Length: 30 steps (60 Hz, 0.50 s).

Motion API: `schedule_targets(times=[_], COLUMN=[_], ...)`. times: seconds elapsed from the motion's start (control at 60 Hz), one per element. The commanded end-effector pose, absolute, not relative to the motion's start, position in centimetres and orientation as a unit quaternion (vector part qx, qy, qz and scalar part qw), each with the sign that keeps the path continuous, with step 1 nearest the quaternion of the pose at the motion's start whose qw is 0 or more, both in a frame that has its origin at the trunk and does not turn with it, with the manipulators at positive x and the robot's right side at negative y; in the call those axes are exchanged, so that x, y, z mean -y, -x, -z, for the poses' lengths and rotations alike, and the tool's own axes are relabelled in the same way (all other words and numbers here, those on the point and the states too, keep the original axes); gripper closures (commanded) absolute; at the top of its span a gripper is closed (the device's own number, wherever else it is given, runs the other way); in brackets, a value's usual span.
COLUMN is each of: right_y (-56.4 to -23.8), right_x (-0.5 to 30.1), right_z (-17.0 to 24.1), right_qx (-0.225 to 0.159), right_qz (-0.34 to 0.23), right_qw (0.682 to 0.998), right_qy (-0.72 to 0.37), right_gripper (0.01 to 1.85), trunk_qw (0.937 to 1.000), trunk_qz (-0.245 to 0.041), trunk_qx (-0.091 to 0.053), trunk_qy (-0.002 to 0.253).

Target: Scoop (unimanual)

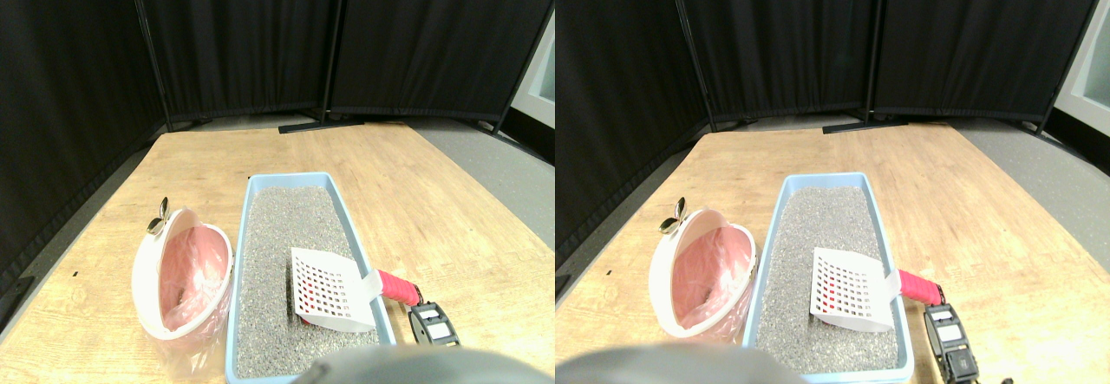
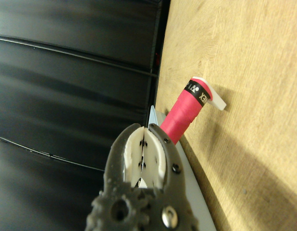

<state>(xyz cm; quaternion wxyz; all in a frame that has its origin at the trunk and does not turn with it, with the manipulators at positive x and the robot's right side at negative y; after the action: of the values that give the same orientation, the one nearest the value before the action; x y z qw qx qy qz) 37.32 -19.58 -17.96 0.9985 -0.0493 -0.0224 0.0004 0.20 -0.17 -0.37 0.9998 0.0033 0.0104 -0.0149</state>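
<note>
A blue litter tray (image 1: 357,228) filled with grey litter (image 1: 273,254) lies on the wooden table. The white slotted scoop (image 1: 334,290) sits tilted in the tray's near right part. Its red wrapped handle (image 1: 397,287) leans out over the right rim. My right gripper (image 1: 431,322) is just beyond the handle's end, low at the right. In the wrist view the gripper (image 2: 144,130) has its white pads (image 2: 134,154) pressed together, and the red handle (image 2: 184,113) runs beside the jaw, not between the pads.
A white bin with a pink liner (image 1: 178,271) stands against the tray's left side, with a metal clip (image 1: 159,215) on its far rim. Black curtain panels (image 1: 260,37) close off the back and left. Grey floor (image 1: 512,185) lies past the table's right edge.
</note>
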Motion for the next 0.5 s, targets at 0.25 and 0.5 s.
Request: schedule_targets(times=[0.25, 0.5], right_y=[-37.07, -37.00], right_x=[19.63, 19.78], right_z=[17.11, 17.00], right_qx=[0.045, 0.064], right_qz=[-0.001, -0.017], right_qw=[0.998, 0.998], right_qy=[0.049, 0.019], right_gripper=[1.42, 1.26], trunk_qw=[0.9998, 0.9998], trunk_qz=[0.015, 0.016], trunk_qx=[-0.008, -0.006], trunk_qy=[-0.001, -0.001])
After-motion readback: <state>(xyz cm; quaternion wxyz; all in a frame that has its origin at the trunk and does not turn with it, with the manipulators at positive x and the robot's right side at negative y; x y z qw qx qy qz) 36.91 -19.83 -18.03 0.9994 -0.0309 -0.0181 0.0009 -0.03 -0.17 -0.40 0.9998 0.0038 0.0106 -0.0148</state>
